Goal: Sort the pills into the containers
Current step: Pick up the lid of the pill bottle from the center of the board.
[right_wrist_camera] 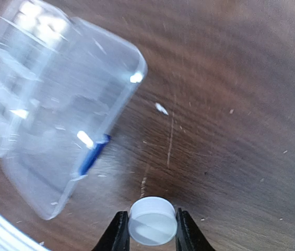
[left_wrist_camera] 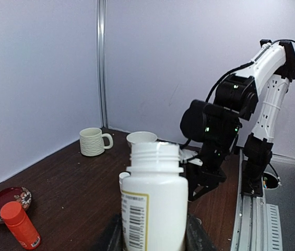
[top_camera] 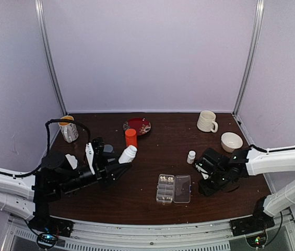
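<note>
While the left jaws are clamped on the open bottle (left_wrist_camera: 155,206), mouth up and roughly upright, nothing can spill. Looks like a deliberate hold, far-left of the box (top_camera: 163,198) and apart from it.

Right jaws are closed on the white cap (right_wrist_camera: 153,221), gripping both its sides, low over the desk (right_wrist_camera: 231,157) just right of the box. Can't tell if the cap touches the wood. My guess: cap is off so the neck is free for pouring, and it's held clear of the compartments (top_camera: 165,191).

Box lies open mid-desk, lid (top_camera: 182,189) flat to the right. Pills (top_camera: 165,179) sit in the far compartments; the near ones look empty, too small to be sure. White speck (right_wrist_camera: 161,109) on the desk beside the lid may be a stray pill, can't confirm. Bottle contents not visible.

Next call: bring the bottle over the box and tilt slowly. Tiny pellets likely bounce and roll, so a fast pour risks overshoot.

Small bottle (top_camera: 191,157) and orange bottle (top_camera: 131,137) stand apart from both arms.
</note>
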